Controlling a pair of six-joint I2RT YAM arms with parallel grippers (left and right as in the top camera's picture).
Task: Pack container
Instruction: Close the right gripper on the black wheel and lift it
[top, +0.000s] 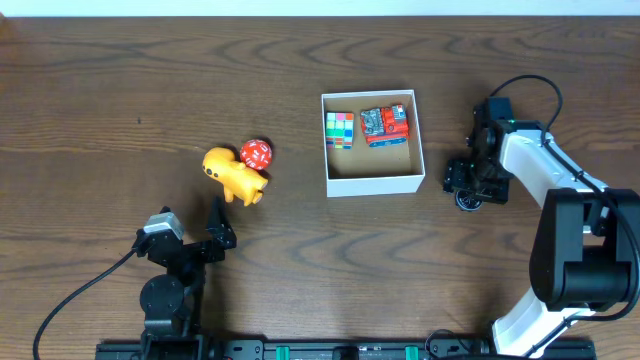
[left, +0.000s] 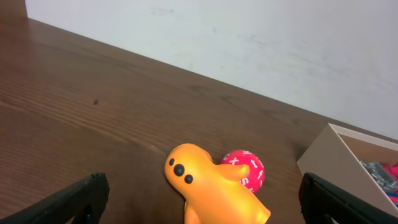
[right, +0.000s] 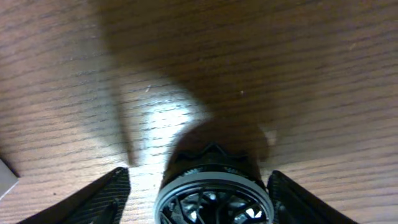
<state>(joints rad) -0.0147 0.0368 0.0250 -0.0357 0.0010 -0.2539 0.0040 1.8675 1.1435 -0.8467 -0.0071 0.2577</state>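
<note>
Dark brown wooden table (top: 120, 70): the grain runs side to side in long wavy bands and the finish has a slight sheen. One small dark speck (left: 94, 101) sits on its left half (visible from overhead too, well apart from anything else). In the right wrist view a pale patch of reflected light (right: 165, 118) lies on the wood, ringed by a broad soft shadow (right: 205, 50). A plain white wall (left: 249, 37) rises directly behind the table's far edge.

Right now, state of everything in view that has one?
left gripper: open, empty
right gripper: open, straddling black wheel
container: upright, holds colour cube and red-blue toy
yellow toy: on table, outside container, against red ball
red ball: on table, outside container
black wheel: on table, outside container
</note>
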